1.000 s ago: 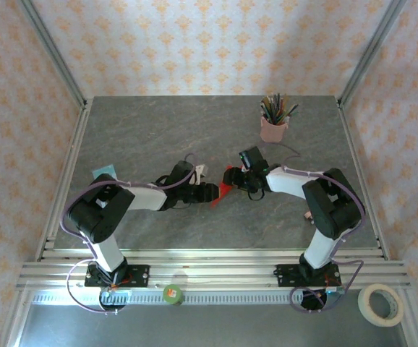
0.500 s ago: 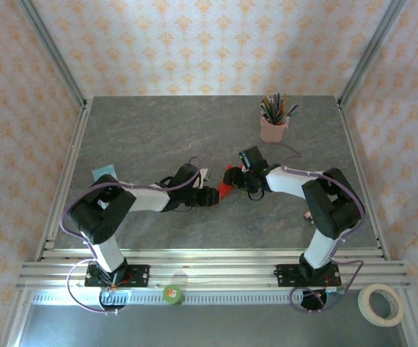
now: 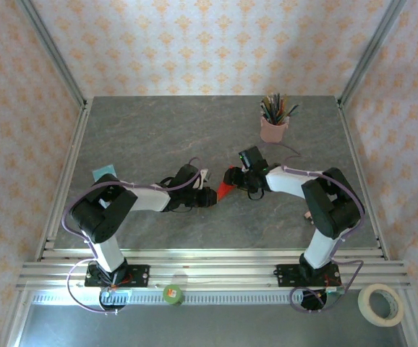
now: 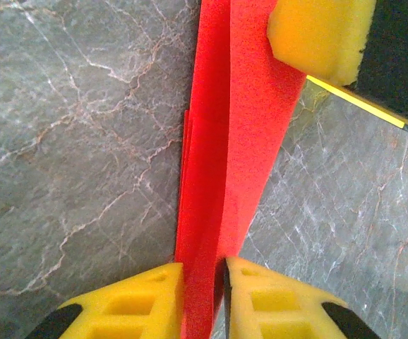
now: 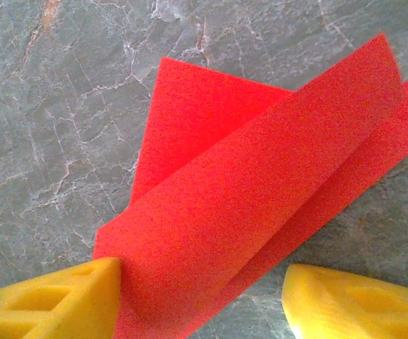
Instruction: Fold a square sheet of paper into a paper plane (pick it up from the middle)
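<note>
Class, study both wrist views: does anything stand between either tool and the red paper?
Nothing visible does. The left tool pinches the folded red paper directly from both sides. The right tool has its open jaws set either side of the same paper, with only bare table around it.

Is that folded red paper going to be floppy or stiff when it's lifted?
Probably floppy: the paper is thin and its flaps splay apart. Folded layers may stiffen it lengthwise. Likely light enough to slide on the table.
</note>
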